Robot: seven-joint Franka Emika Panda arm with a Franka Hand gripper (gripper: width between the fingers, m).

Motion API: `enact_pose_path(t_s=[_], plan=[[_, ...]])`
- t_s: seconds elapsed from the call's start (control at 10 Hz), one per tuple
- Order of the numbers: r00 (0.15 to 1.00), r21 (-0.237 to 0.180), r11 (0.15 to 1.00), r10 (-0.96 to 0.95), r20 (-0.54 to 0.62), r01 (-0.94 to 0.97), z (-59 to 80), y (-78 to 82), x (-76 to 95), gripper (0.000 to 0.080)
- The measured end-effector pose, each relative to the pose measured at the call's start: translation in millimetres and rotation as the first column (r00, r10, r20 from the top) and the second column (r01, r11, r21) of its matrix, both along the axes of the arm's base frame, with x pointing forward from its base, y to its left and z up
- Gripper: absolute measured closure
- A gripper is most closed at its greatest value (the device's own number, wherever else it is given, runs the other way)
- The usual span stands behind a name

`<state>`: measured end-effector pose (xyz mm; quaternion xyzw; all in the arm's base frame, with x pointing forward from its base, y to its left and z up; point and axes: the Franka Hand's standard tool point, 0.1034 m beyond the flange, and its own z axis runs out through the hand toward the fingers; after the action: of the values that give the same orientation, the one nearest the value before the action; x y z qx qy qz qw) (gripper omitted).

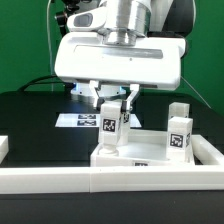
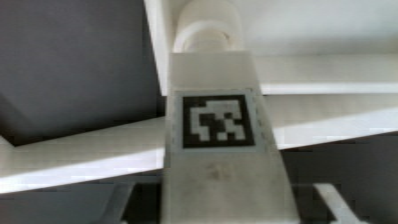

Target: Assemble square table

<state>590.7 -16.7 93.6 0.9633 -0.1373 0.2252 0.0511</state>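
The gripper (image 1: 112, 103) is closed on a short white leg (image 1: 108, 122), one finger (image 1: 98, 96) on each side of its upper part. The leg stands upright, a black-and-white tag (image 1: 108, 125) facing the exterior camera, and its lower end sits on or just above the near corner of the square tabletop (image 1: 140, 152) toward the exterior view's left; whether it touches the surface cannot be told. In the wrist view the same leg (image 2: 219, 110) fills the middle of the picture, running away from the camera, with its tag (image 2: 217, 122) square-on and its rounded far end against white tabletop (image 2: 329, 72) surfaces.

The tabletop is a shallow white tray lying flat on the black table (image 1: 30, 115). A second white leg (image 1: 179, 132) stands upright in it near the corner toward the exterior view's right, also tagged, well apart from the held leg. A small tag (image 1: 140, 164) shows on the tray's near edge. Just in front of the tray runs a long white rail (image 1: 110, 182) along the edge of the work surface. Behind the held leg, flat on the black surface, lies the marker board (image 1: 82, 120), partly hidden.

The arm comes down from above, its broad white wrist housing (image 1: 120, 60) tilted and the fingers pointing down at a slant towards the tray. A green backdrop (image 1: 25, 40) stands behind.
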Motion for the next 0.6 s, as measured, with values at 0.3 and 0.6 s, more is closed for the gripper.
enact_pose_path(t_s=[0.3,0.6], plan=[[1.000,-0.017,1.000,0.005,0.016,-0.005,-6.9,-2.1,-6.3,0.0509],[0.997,-0.042,0.999,0.022,0.075,-0.019,-7.8,-0.4,-7.6,0.0509]])
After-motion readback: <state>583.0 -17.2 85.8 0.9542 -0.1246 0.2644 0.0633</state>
